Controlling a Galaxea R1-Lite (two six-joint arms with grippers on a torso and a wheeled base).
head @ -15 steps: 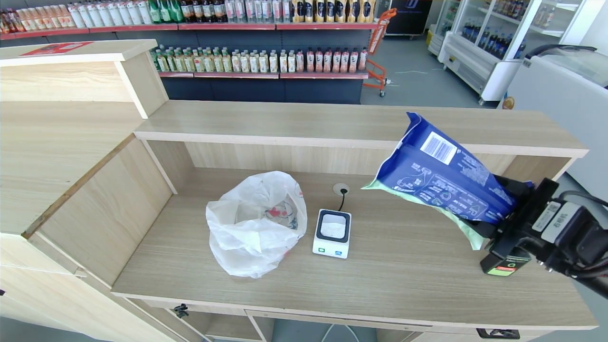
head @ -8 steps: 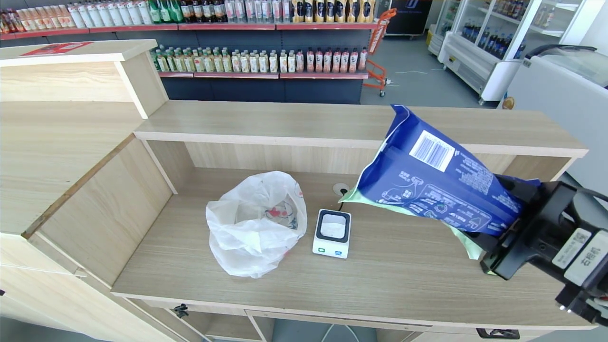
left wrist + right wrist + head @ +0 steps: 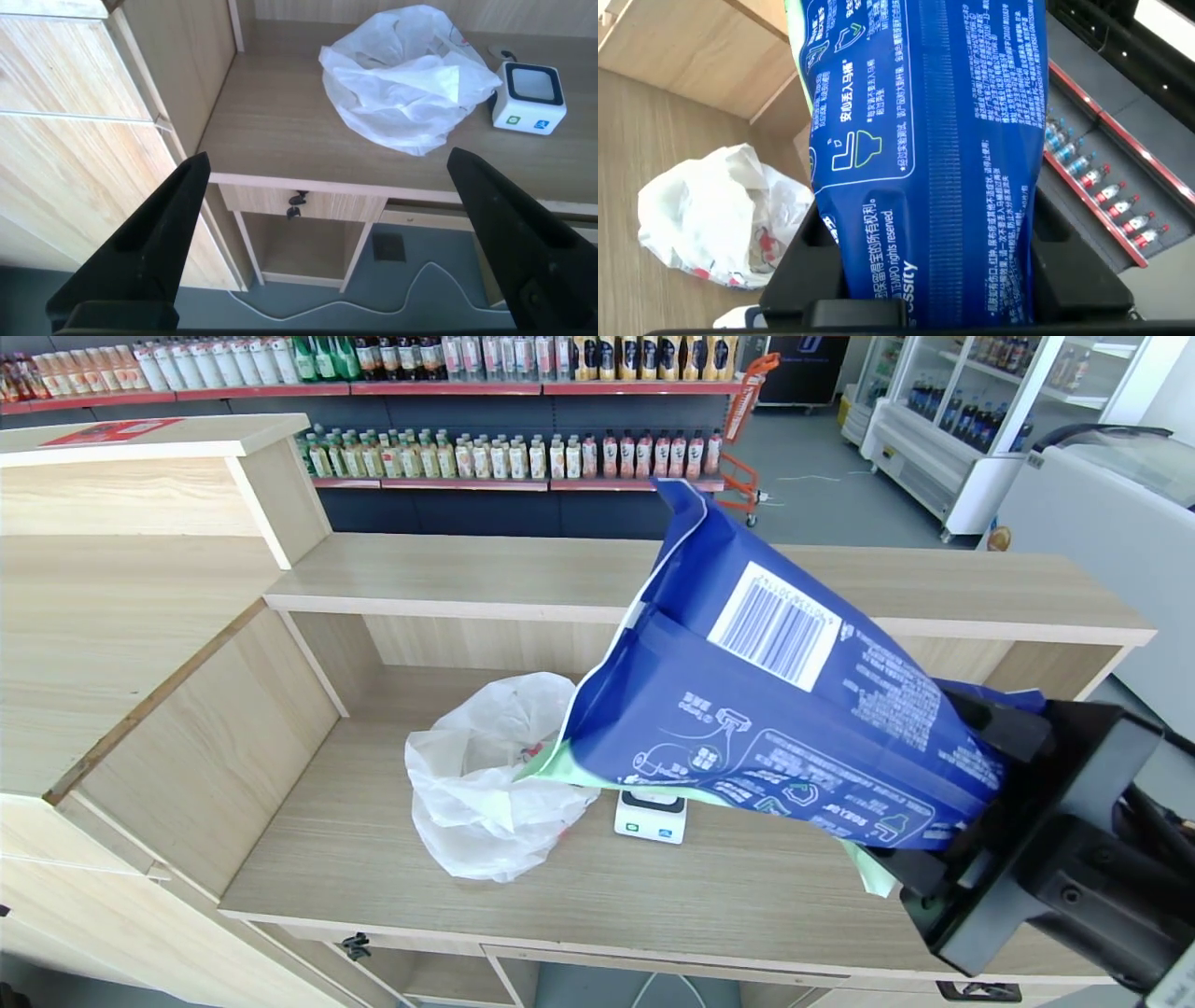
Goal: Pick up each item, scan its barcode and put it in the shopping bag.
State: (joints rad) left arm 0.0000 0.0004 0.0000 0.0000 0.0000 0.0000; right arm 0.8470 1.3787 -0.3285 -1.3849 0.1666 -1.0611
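Observation:
A blue package (image 3: 747,709) with a white barcode label facing up is held in my right gripper (image 3: 943,803), which is shut on its lower end. The package hangs tilted over the counter, covering most of the white scanner (image 3: 651,814) and the right rim of the white shopping bag (image 3: 476,784). In the right wrist view the blue package (image 3: 943,140) runs up from my right gripper (image 3: 934,280), with the shopping bag (image 3: 719,224) to its left. My left gripper (image 3: 322,243) is open, off the counter's front edge, with the shopping bag (image 3: 406,79) and scanner (image 3: 530,93) beyond it.
The wooden counter (image 3: 373,859) has a raised back ledge (image 3: 467,579) and a tall side wall (image 3: 187,728) on the left. A cable hole lies behind the scanner. Store shelves with bottles (image 3: 513,457) stand beyond the counter.
My right gripper has carried the blue package leftward and higher. The package has gone from the counter's right side to over the scanner and the bag's edge.

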